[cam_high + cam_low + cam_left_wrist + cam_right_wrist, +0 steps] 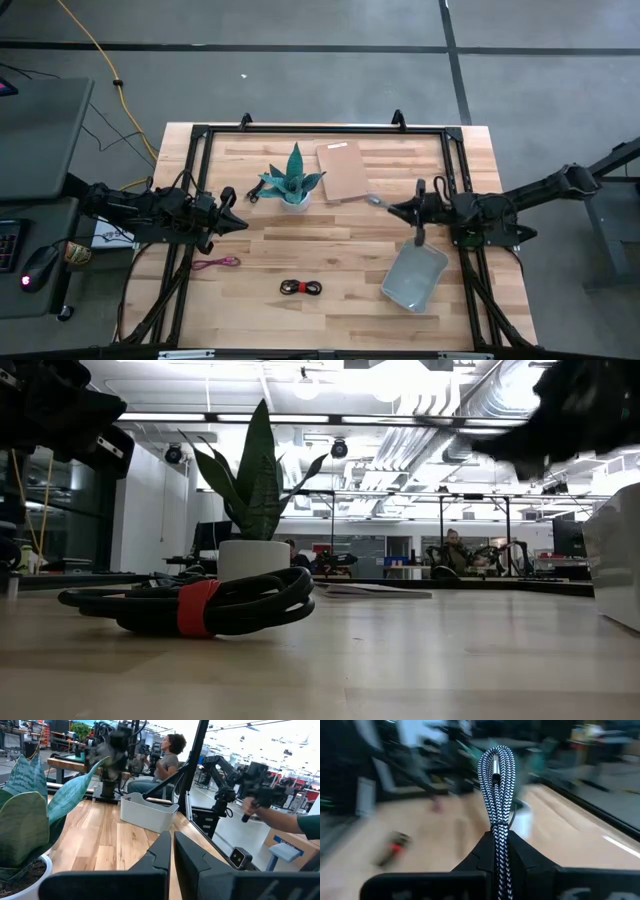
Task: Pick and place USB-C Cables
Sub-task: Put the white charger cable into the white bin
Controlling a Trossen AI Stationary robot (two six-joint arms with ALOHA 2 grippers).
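Note:
My right gripper point(392, 209) hovers over the table's right half, above the grey tray point(415, 278), and is shut on the silver-grey cable point(497, 785). The black cable point(255, 193) lies beside the potted plant point(293, 185). Near the left arm, the pink-magenta cable point(215, 263) rests flat on the table. The red-and-black bundle point(301, 288) lies at the near middle and fills the low view's left point(200, 605). My left gripper point(235, 222) waits shut, left of the plant, touching nothing. My right gripper pinches the folded silver-grey cable between its two fingers point(485, 851), several strands together. The fingers lie along the strands. A braided loop point(496, 770) sticks out past the fingertips, toward the table's left point(375, 201). The cable is lifted clear of the table.
A brown board point(343, 170) lies at the far middle, right of the plant. The black frame rail point(320, 128) runs round the table. The tray also shows in the left wrist view point(148, 811). People are in the room beyond. A yellow cord point(100, 55) lies on the floor.

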